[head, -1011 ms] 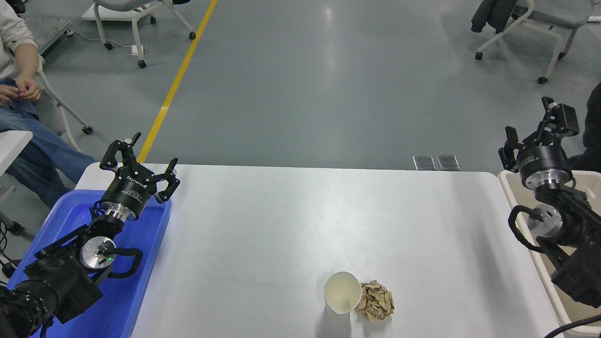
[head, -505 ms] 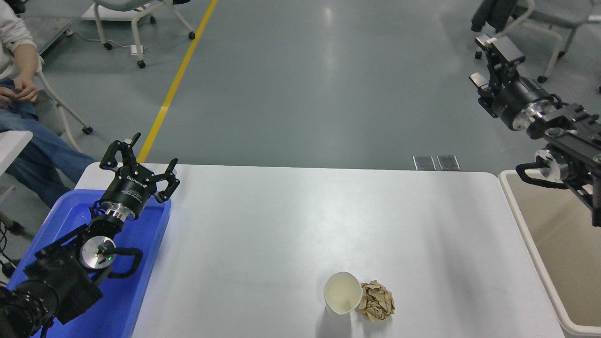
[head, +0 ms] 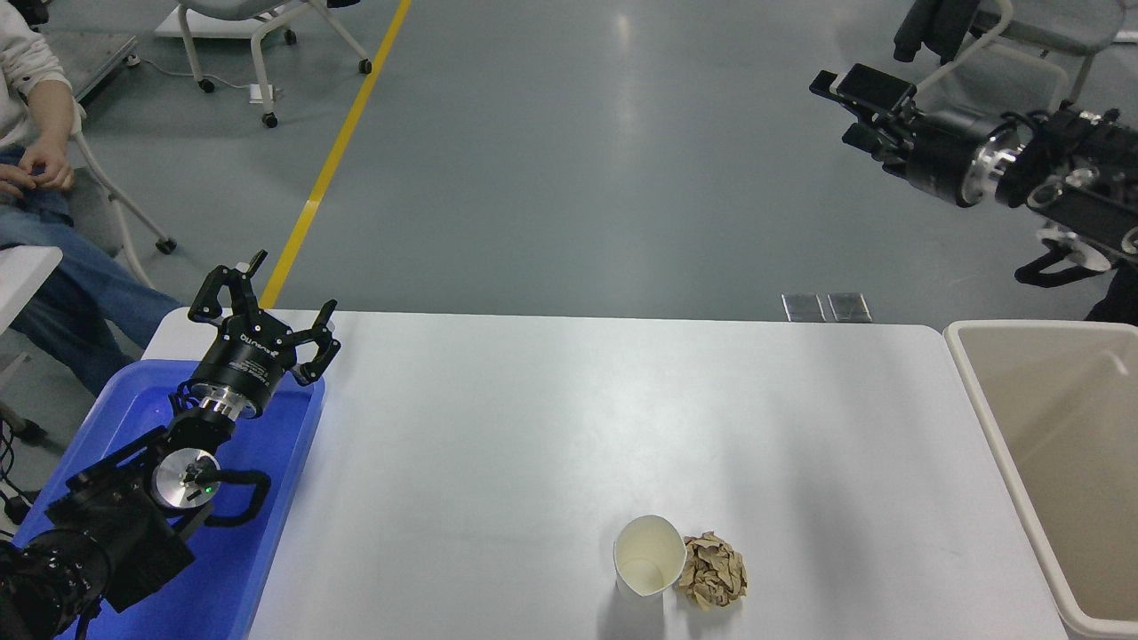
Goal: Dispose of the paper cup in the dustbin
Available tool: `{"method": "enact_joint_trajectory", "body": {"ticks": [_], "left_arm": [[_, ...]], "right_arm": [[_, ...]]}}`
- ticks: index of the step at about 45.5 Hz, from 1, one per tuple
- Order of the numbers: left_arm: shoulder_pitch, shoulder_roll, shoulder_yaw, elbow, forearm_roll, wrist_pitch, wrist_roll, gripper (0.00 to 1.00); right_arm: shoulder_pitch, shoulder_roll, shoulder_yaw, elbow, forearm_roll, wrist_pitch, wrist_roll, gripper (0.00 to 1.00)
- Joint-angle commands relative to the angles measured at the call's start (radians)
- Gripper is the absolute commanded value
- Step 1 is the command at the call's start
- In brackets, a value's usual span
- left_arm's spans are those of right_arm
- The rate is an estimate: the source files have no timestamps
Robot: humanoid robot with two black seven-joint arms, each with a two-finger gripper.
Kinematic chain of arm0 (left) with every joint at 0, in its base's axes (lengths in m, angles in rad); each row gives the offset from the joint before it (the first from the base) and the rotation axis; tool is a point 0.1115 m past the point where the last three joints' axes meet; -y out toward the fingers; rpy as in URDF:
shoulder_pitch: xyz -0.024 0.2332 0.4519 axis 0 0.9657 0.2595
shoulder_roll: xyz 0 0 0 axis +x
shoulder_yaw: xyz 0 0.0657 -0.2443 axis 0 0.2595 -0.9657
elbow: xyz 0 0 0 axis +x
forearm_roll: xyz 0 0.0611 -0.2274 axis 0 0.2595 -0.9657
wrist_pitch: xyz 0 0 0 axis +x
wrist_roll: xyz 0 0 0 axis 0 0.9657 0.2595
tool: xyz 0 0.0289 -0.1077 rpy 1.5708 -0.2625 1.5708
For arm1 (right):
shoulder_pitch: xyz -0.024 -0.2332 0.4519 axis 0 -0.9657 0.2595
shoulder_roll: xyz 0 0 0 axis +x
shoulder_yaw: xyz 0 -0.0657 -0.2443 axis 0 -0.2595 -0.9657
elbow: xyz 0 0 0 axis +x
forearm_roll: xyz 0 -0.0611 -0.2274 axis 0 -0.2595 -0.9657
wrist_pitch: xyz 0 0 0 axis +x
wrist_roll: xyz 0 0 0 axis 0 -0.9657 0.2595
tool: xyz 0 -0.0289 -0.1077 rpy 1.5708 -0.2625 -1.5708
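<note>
The white paper cup stands upright near the table's front edge, mouth up, cream inside. The beige dustbin stands off the table's right end, its inside showing and nothing visible in it. My right gripper is open and empty, raised high at the upper right, pointing left, far above and behind the cup and the bin. My left gripper is open and parked over the blue tray at the lower left.
A crumpled brown paper ball touches the cup's right side. A shallow blue tray sits at the table's left end. A seated person is at the far left. Wheeled chairs stand on the floor behind.
My right arm has swung up from over the dustbin to high at the upper right, the gripper turning to point left. The cup, paper ball and left arm have not moved.
</note>
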Motion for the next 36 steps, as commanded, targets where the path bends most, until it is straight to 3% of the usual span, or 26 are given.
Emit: {"method": "enact_joint_trajectory", "body": {"ticks": [1, 9, 19, 36], "left_arm": [[0.000, 0.000, 0.000, 0.000, -0.001, 0.000, 0.000, 1.00], [0.000, 0.000, 0.000, 0.000, 0.000, 0.000, 0.000, 1.00], [0.000, 0.000, 0.000, 0.000, 0.000, 0.000, 0.000, 1.00], [0.000, 0.000, 0.000, 0.000, 0.000, 0.000, 0.000, 1.00]], "right_arm": [[0.084, -0.002, -0.058, 0.102, -0.277, 0.117, 0.003, 0.99], [0.132, -0.012, -0.059, 0.232, -0.511, 0.172, 0.007, 0.99], [0.176, 0.008, -0.084, 0.361, -0.668, 0.210, 0.009, 0.99], [0.170, 0.333, -0.262, 0.331, -0.714, 0.206, 0.009, 0.99]]}}
